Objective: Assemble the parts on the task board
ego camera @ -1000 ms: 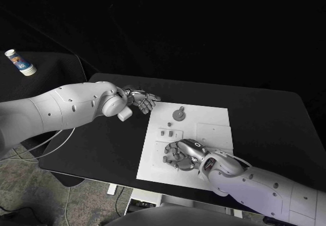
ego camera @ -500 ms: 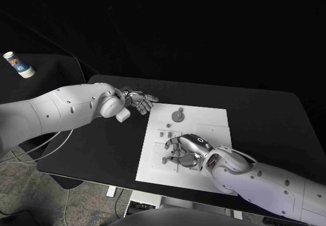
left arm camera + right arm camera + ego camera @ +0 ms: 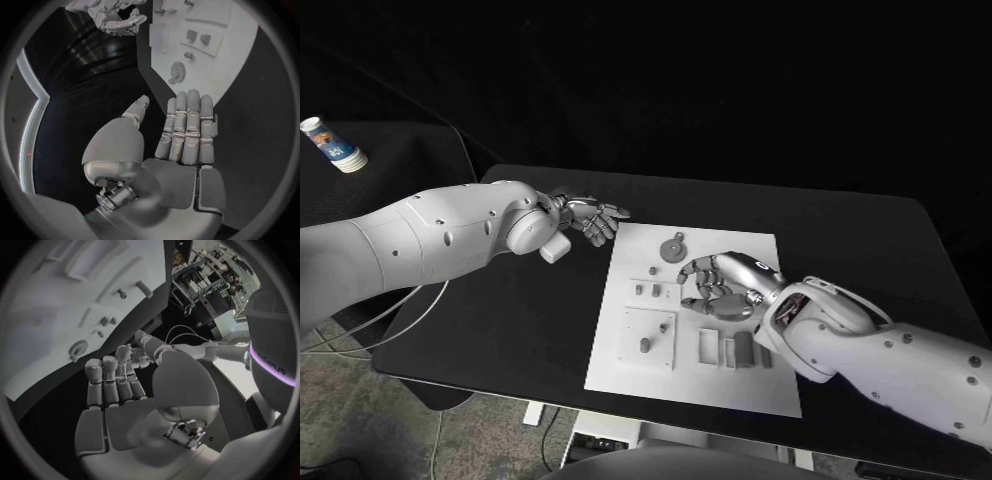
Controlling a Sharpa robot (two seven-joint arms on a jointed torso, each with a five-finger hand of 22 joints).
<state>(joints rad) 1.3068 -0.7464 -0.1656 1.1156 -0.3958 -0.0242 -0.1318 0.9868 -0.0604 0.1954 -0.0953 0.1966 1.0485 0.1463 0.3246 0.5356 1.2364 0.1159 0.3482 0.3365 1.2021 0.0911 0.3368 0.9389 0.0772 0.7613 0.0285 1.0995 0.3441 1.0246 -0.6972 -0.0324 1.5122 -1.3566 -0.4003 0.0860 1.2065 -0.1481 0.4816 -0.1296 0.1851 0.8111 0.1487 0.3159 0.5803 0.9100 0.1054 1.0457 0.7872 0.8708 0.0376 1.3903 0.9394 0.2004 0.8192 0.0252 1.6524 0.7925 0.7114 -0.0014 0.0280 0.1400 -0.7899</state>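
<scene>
A: While the head view looks down on the black desk (image 3: 877, 240), where does each hand sit?

B: The left hand (image 3: 589, 217) hovers off the task board's (image 3: 754, 385) far left corner, fingers apart and holding nothing. The right hand (image 3: 723, 285) is over the board's middle, fingers curled downward. They hold no part.

A: And the parts?

B: A round gear-like piece (image 3: 675, 246) lies near the board's far edge, just beside the right hand. Small pegs (image 3: 646, 291) lie to the hand's left, two pegs stand on the square plate nearer the robot, and slim blocks (image 3: 734, 350) sit in slots near the near edge.

A: What does the left wrist view add?

B: The left hand's fingers (image 3: 187, 125) are stretched out straight and together, released, over bare desk beside the board (image 3: 237, 45). The gear (image 3: 177, 74) lies just ahead of them; the right hand (image 3: 119, 20) shows beyond, curled.

A: And the right wrist view?

B: The right hand's fingers (image 3: 115, 377) are bent in over the palm, and nothing is visible between them. The gear (image 3: 79, 348) lies on the board close by.

A: So which step is in hand?

B: Likely a withdrawal from the square plate, with the hand empty. Next, the right hand would need to spread, settle on one piece and pinch it cleanly.
</scene>
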